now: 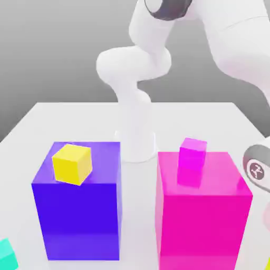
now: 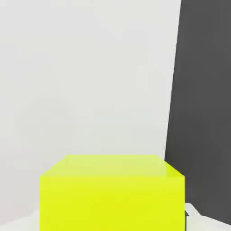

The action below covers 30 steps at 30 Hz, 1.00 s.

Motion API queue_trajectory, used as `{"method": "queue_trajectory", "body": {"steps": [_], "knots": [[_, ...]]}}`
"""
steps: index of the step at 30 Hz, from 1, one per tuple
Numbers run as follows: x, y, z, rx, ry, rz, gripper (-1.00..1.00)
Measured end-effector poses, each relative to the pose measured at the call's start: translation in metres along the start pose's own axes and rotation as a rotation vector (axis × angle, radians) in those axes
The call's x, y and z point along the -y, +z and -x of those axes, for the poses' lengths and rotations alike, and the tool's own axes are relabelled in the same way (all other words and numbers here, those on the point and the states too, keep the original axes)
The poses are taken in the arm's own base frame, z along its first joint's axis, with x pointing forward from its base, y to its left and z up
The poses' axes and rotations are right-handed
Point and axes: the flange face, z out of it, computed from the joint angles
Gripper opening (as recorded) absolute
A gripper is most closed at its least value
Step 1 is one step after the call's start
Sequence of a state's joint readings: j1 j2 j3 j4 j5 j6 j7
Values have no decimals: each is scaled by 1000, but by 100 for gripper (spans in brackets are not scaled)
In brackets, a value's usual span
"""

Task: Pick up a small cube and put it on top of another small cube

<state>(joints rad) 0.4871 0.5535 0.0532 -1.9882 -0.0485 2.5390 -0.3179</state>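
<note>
Sm. cube (image 2: 112,194) = plain lime yellow-grn, crisp edges, one face paler, pinched tight in the pincer (image 2: 112,221).

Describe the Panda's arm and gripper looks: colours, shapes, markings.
Arm: glossy white, rounded tubular links, a dark grey cap on one joint. Near the wrist, a grey band with a round dark badge bearing a light logo. Gripper: white parts, a bit of dark grey at one edge.

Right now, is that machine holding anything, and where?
Yes, the lime cube: the end effector grips it by two opposite side faces.
</note>
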Motion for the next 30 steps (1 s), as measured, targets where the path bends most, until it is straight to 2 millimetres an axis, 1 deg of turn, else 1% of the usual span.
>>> {"method": "queue_trajectory", "body": {"steps": [2, 3, 8, 13, 16, 20, 24, 27, 28, 29, 30], "knots": [[7, -23, -1, 14, 16, 2, -100], [7, -35, 1, 17, 43, -3, -100], [-2, -98, 28, 24, 226, -33, -100], [-10, -158, 65, 32, 417, -43, -100], [-17, -190, 93, 35, 538, -38, -100], [-22, -228, 133, 29, 692, -33, -100], [-22, -259, 176, 21, 847, -15, -100], [-21, -279, 209, 15, 968, 7, -100], [-22, -280, 218, 7, 998, 1, -100], [-23, -273, 222, 3, 1012, -3, -100], [-24, -262, 224, 1, 1020, -4, -100]]}}
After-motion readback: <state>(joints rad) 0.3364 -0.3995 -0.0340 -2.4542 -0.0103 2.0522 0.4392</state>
